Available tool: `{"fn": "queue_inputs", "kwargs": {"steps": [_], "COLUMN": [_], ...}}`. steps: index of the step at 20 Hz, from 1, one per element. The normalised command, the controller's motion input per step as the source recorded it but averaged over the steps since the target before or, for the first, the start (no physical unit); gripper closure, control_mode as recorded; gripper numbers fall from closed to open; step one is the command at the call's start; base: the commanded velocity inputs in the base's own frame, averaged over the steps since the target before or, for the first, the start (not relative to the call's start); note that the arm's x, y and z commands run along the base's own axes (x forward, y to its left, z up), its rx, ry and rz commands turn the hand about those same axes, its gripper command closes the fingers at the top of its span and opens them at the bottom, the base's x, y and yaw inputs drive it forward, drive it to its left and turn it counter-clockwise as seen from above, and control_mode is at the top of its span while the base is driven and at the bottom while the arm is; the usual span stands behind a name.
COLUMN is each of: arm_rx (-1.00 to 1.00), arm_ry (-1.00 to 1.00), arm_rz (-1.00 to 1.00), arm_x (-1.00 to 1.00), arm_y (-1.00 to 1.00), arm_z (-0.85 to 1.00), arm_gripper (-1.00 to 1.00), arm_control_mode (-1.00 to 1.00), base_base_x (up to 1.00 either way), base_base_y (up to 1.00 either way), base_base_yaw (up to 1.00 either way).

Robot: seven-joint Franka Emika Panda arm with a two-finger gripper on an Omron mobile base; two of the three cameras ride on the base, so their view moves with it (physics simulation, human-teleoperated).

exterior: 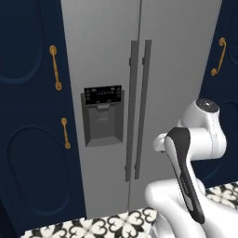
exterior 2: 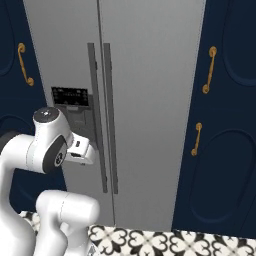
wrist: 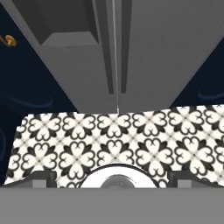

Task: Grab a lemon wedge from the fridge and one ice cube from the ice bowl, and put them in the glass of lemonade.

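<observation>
1. Your claw (wrist: pixel 112 177) has its jaws spread wide apart with nothing between them, pointing down at the patterned floor (wrist: pixel 113 131) in front of the fridge (wrist: pixel 166 52).
2. The arm (exterior: pixel 186 158) is folded up near the base, elbow high, tucked back from the fridge front.
3. Both fridge doors are shut; the two dark bar handles (exterior: pixel 138 109) stand side by side at the centre seam, with the dispenser recess (exterior: pixel 102 116) on the left door.
4. Nothing on the task is done as far as you can see: the lemon wedge, by the task's wording, is behind those closed doors, and ice bowl and glass are elsewhere.
5. Everything is left, I judge: open a door, fetch the wedge, then the ice cube, both into the lemonade.
6. Room looks fair: open floor lies between you and the doors.
7. Watch the navy cabinets (exterior: pixel 32 116) with gold handles (exterior 2: pixel 209 70) hemming the fridge on both sides; a swinging door will want clearance from your elbow.
</observation>
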Motion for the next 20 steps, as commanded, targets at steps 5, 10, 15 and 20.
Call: {"fn": "queue_inputs", "kwargs": {"steps": [5, 10, 15, 20], "arm_rx": [0.00, 0.00, 0.00, 0.01], "arm_ry": [0.00, 0.00, -0.11, -0.41], "arm_rz": [0.00, 0.00, 0.00, 0.00], "arm_x": [0.00, 0.00, 0.10, 0.04], "arm_y": [0.00, 0.00, 0.00, 0.00], "arm_z": [0.00, 0.00, 0.15, 0.96], "arm_gripper": [-1.00, -1.00, -1.00, -1.00], "arm_control_mode": [1.00, -1.00, -1.00, -1.00], "base_base_x": [0.10, 0.00, 0.00, 0.00], "base_base_y": [0.00, 0.00, 0.00, 0.00], "base_base_yaw": [0.00, 0.00, 0.00, 0.00]}}
